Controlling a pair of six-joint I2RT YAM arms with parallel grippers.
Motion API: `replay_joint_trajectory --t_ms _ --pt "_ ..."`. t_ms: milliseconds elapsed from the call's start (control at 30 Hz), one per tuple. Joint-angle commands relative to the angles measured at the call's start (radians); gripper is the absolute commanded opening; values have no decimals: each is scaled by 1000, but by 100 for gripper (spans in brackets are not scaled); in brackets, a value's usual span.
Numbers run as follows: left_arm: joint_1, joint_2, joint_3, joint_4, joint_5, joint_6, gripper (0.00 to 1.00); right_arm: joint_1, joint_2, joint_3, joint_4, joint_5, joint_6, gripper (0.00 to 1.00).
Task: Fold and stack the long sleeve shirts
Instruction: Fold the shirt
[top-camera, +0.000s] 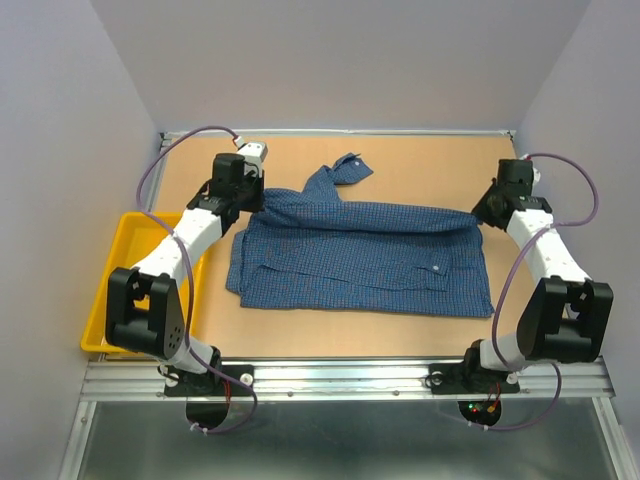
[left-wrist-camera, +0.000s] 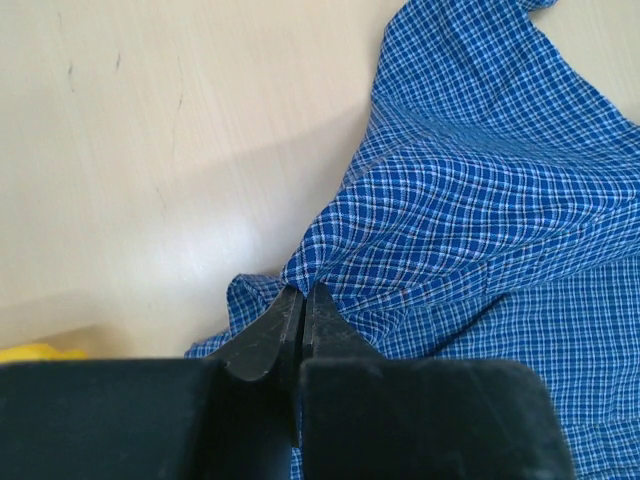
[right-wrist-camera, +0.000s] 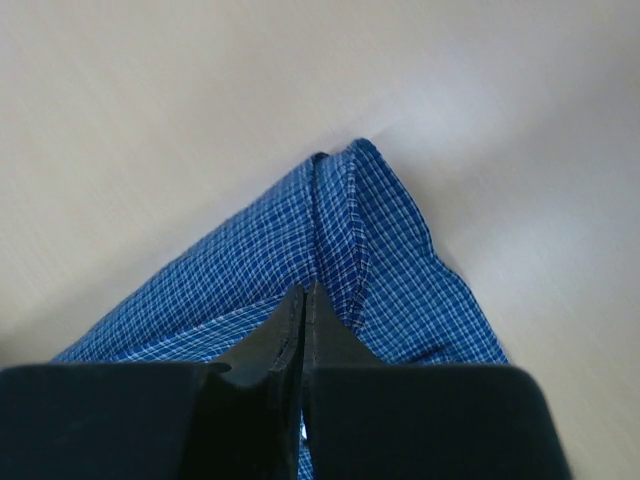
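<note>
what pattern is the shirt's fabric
A fine blue and white check on the shirt, clearest in the left wrist view.

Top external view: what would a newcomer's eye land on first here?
A blue checked shirt lies spread across the middle of the table, its far edge pulled taut. The left claw and right claw are each shut on one end of that edge. A yellow tray sits at the table's left side.
</note>
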Motion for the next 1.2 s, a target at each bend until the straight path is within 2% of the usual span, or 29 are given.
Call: replay_joint_trajectory --t_ms 0,367,500,533,600,633,733,800,1000,1167 --pt "-17 -84 -86 62 -37 -43 8 -12 -53 -90 27 62 75 1" --pt "-52 -205 -196 15 -80 -160 9 -12 -162 -239 34 73 136 1" --pt "-52 -227 -255 -2 -114 -261 25 -12 -185 -292 36 50 156 7" --pt "-52 -225 -271 -10 -117 -275 36 -12 -188 -302 39 41 161 17" --pt "-52 -230 -287 -18 -157 -327 53 -12 -205 -329 37 21 163 30" --pt "-52 -228 -299 -21 -158 -344 67 -12 -213 -336 39 15 161 43" --pt "-49 -233 -289 -48 -164 -378 81 -12 -248 -330 39 -19 114 57" --pt "-46 -254 -275 -79 -171 -390 83 -12 -283 -314 36 -50 63 60" --pt "-28 -314 -204 -130 -149 -409 84 -12 -305 -196 21 -127 -15 61" --pt "-15 -236 -135 -116 -129 -401 84 -9 -138 -67 19 -266 -29 61"
